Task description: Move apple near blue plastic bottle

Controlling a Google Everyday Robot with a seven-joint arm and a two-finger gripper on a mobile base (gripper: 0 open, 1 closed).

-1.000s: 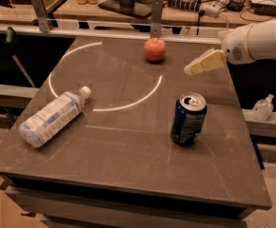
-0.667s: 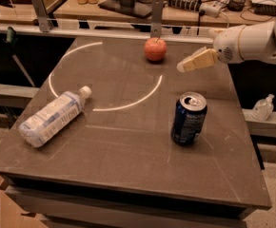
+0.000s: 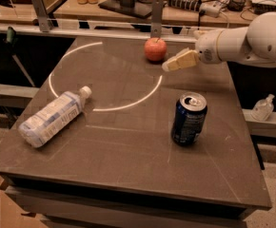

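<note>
camera view: hand [image 3: 169, 66] beside apple [image 3: 155, 49]

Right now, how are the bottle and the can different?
The plastic bottle lies on its side; the soda can stands upright. The bottle is clear, longer, white-capped; the can is dark blue. Both sit on the table. The gripper hovers beside the apple.
</note>
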